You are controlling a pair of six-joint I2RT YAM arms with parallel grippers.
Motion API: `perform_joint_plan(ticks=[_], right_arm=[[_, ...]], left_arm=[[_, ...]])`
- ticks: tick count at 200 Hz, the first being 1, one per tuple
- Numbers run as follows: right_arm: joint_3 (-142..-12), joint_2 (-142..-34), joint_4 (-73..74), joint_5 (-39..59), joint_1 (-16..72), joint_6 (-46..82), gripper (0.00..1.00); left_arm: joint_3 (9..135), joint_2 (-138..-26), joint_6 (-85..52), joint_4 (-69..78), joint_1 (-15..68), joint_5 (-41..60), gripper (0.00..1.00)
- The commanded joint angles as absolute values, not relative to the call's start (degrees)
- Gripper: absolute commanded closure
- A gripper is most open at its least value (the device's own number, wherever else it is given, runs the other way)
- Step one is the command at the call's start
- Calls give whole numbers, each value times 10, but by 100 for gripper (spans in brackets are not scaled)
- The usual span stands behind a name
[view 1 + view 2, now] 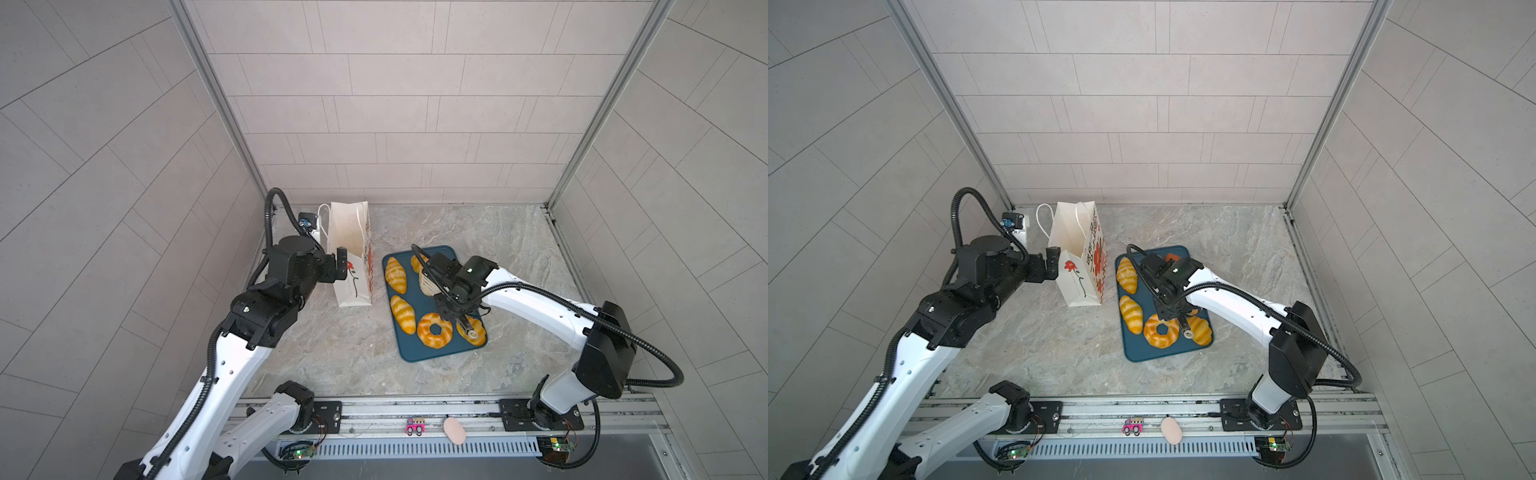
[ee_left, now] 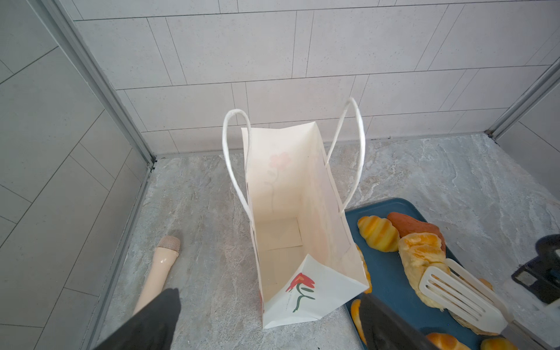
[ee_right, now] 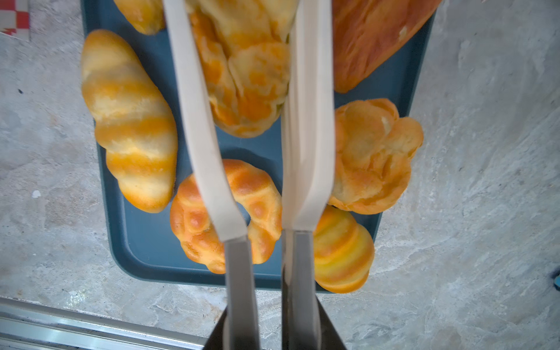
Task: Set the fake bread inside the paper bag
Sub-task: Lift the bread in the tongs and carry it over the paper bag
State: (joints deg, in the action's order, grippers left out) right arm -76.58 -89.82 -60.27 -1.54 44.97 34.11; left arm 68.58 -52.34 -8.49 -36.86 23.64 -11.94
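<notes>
Two high overviews, two close wrist views.
Both top views look steeply down from above the front rail (image 1: 415,409) at 6 o'clock, taking in the whole table (image 1: 332,353) and both arms, nearly alike. The left wrist view sits close above the paper bag (image 2: 281,181), facing into its open mouth toward the back wall (image 2: 272,60). The right wrist view hangs very near the tray (image 3: 145,242), looking along the tongs (image 3: 197,121). All four share tray and bread (image 3: 130,121).

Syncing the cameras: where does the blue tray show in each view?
Top view: blue tray, just right of centre.
Top view: tray, near centre.
Left wrist: tray, beside the paper bag.
Right wrist: tray, under the fake bread.
Shared landmark: white tongs above it.
</notes>
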Motion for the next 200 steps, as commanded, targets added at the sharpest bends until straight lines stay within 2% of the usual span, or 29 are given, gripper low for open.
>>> perform_joint_plan(ticks=[1,47,113,144,173,200], right_arm=[[-771,-862,-585,-29,447,313,81],[-765,-820,-531,-8,442,273,80],[-783,-811,-458,69,421,215,80],[-808,-814,-435,105,405,195,80],[-845,-829,-432,123,403,185,79],[-873,-845,-429,147,404,173,79]], left_arm=[[686,-519,-75,-353,232,-89,0],[674,-517,-42,-304,231,91,0],[667,-565,-29,-224,231,272,0],[680,-584,-17,-219,231,286,0],[686,-588,-17,-227,231,244,0],[687,-583,-10,-227,231,250,0]])
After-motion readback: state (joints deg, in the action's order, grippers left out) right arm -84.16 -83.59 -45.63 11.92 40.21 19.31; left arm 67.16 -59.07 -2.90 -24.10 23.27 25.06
